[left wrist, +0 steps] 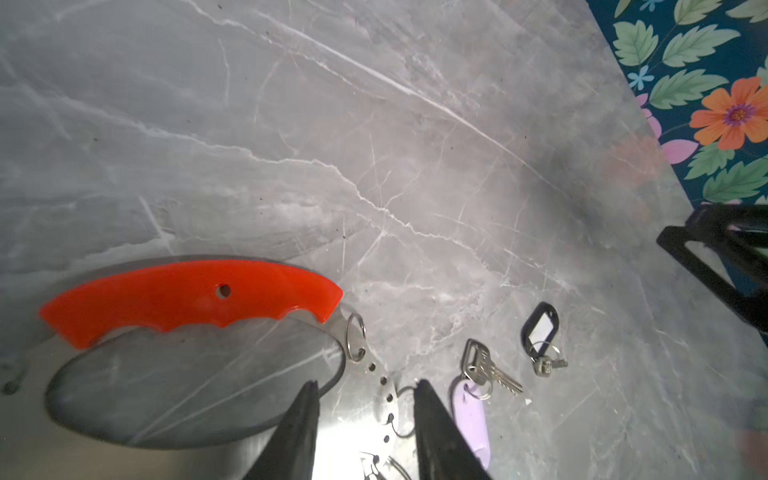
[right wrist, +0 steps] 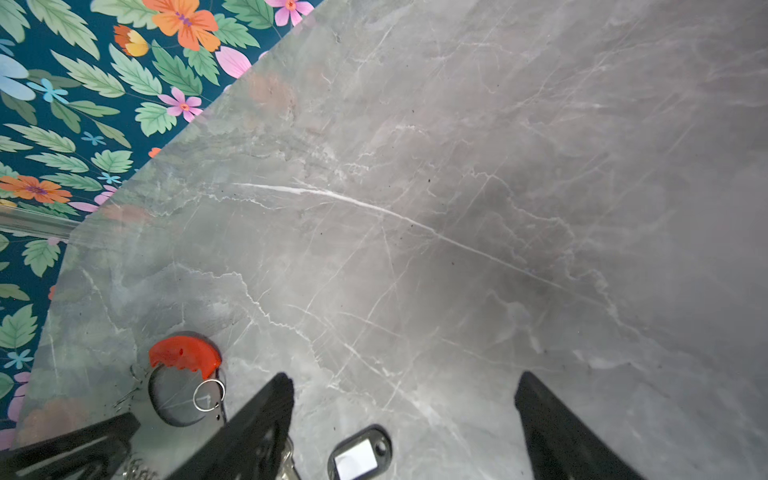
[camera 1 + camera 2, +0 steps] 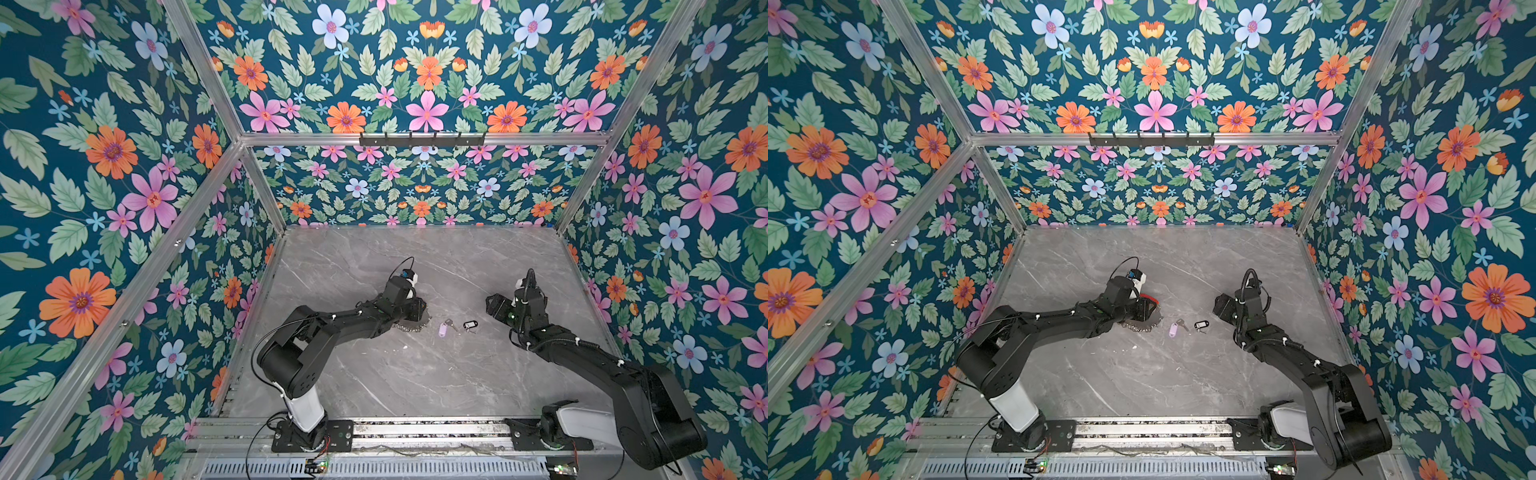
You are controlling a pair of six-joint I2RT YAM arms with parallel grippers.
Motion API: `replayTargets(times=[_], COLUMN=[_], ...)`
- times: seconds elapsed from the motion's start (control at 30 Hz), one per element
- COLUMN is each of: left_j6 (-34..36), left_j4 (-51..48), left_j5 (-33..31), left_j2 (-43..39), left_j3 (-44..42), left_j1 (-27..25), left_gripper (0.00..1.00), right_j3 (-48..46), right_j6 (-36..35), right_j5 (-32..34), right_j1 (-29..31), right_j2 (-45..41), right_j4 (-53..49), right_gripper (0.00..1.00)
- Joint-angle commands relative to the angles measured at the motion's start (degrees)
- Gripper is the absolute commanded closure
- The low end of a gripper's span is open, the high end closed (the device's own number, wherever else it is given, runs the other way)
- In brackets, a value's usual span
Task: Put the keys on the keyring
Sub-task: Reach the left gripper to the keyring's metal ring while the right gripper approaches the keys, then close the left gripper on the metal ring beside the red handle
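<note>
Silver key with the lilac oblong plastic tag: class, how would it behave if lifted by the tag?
The silver key would probably dangle and swing, joined to its lilac plastic tag only by a small ring. Lying flat on the grey marble table, it should slide, not roll.

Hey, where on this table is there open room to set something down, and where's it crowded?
Crowded: the middle strip, where the keyring under the left arm, the lilac-tagged key and the black-tagged key lie in a row up to the right arm. Free: the table from there to the back wall, and the near stretch down to the front rail.
</note>
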Motion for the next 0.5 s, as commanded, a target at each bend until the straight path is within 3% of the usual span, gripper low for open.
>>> replayTargets(times=[0.0, 0.13, 0.47], left_j6=[-1.16, -1.38, -2.04], left_j4=[3.78, 3.26, 3.00], left_j5=[1.77, 2.85, 1.24], left_j2=[1.20, 3.24, 6.86], left_j3=[0.70, 2.35, 4.03], left_j1=[0.00, -0.07, -0.09], left_gripper=[0.64, 0.69, 0.72], right_j3=[0.24, 0.64, 0.31], right_j6=[0.94, 0.96, 1.04], right_j5=[-1.26, -1.15, -0.73], right_j1=[0.07, 0.08, 0.02], right_j2=[0.28, 0.55, 0.28], right_j4=[3.34, 2.86, 3.13], right_gripper=[0.22, 0.23, 0.24])
